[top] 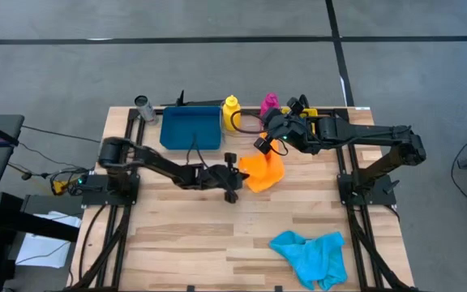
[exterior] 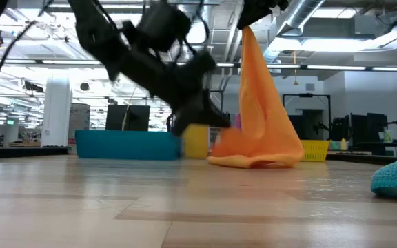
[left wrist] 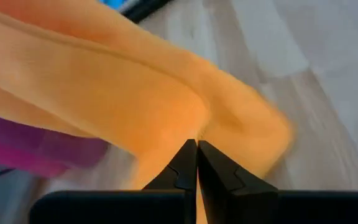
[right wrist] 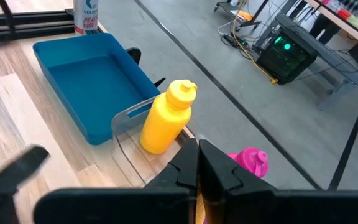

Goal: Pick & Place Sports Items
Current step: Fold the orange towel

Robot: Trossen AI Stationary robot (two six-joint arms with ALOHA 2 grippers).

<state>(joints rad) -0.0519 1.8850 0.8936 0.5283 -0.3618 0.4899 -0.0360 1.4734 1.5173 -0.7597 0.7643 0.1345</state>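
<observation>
My right gripper (top: 264,144) is shut on the orange cloth (top: 264,170), which hangs from it in a cone down to the table (exterior: 257,155). My left gripper (top: 233,174) is shut, low over the table at the cloth's left edge; its closed fingertips (left wrist: 197,149) point at the cloth (left wrist: 135,106). The cyan cloth (top: 310,255) lies crumpled near the front right. The yellow bottle (right wrist: 163,118) and the magenta bottle (right wrist: 250,160) stand upright at the far edge. The purple bottle and the rings do not plainly show. My right gripper holds the orange cloth by its topmost part (exterior: 245,31) from above. The fingers hide the hold in the right wrist view, where only an orange sliver (right wrist: 197,211) shows below them. The cloth hangs slack, its lower folds (exterior: 253,160) on the table. My left gripper's shut fingertips are right at the cloth's lower left side (left wrist: 185,124); I cannot tell whether they touch it.
The blue tray (top: 190,139) stands at the far edge, left of the bottles, with a grey can (top: 143,106) beyond its left end. A clear plastic holder (right wrist: 126,127) surrounds the yellow bottle. A yellow bin (exterior: 316,149) stands at the back right.
</observation>
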